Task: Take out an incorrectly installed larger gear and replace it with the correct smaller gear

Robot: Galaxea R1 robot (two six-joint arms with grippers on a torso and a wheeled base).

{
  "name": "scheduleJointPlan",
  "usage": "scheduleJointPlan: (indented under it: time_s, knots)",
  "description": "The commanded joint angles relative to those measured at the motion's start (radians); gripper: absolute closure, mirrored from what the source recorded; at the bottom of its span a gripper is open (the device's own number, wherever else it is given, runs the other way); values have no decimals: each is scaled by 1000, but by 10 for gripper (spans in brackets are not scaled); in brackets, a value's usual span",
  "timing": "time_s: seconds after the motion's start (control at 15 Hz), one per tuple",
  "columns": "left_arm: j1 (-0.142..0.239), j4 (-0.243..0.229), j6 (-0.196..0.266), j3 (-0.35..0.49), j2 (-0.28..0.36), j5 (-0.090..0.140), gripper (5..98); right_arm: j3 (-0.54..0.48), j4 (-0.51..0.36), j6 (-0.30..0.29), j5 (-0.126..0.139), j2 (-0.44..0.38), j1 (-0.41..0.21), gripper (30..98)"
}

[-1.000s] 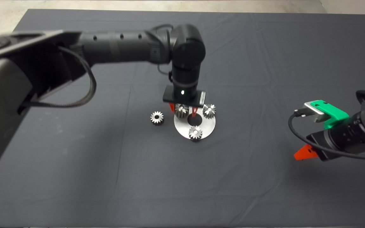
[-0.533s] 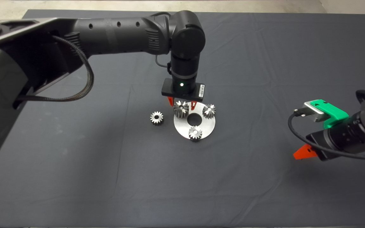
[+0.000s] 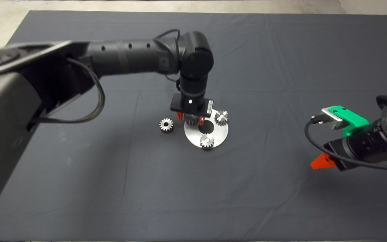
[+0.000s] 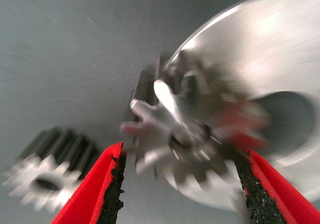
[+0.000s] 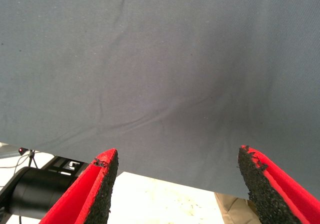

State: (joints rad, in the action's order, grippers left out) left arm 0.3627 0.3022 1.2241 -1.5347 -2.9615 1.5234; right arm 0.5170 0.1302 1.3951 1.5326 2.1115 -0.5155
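The larger gear (image 3: 189, 118) stands on the round silver plate (image 3: 221, 133) at its far left and is mostly hidden under my left gripper (image 3: 190, 118). In the left wrist view the larger gear (image 4: 185, 129) sits between the fingers (image 4: 112, 184), blurred, with the jaws open on either side of it. The smaller gear (image 3: 166, 125) lies loose on the mat just left of the plate and also shows in the left wrist view (image 4: 47, 176). My right gripper (image 3: 321, 162) waits at the right edge, open and empty (image 5: 175, 184).
Two other small gears stand on the plate, one at the far right (image 3: 221, 117) and one at the near edge (image 3: 207, 140). The plate has a round centre hole (image 3: 206, 126). The right wrist view shows the mat's edge and floor beyond.
My left gripper rose off the larger gear half a second ago, then came back down over it, slightly to the left. The gears and the right arm have not moved.
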Motion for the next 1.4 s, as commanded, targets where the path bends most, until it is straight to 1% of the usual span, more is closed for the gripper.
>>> scheduleJointPlan:
  time_s: [0.0,0.2,0.47,0.73,0.93,1.13,1.27,1.33]
  knots:
    - [15,56,-26,-25,-2,25,491,-6,-27,5,97,19,-18,649]
    - [19,67,-32,-39,-2,26,491,-10,-27,10,95,20,-18,649]
    - [45,66,-37,-39,-2,26,491,-12,-27,12,95,29,-17,649]
    - [44,64,-37,-27,-2,24,491,-11,-27,12,95,49,-18,649]
    - [39,64,-37,-27,-2,23,491,-11,-27,12,95,47,-18,649]
    - [38,64,-37,-27,-2,23,511,-11,-27,12,95,49,-18,649]
    - [38,64,-35,-27,-2,23,558,-13,-27,12,95,49,-18,649]
    - [38,64,-34,-19,-2,23,559,-13,-27,12,95,49,-18,649]
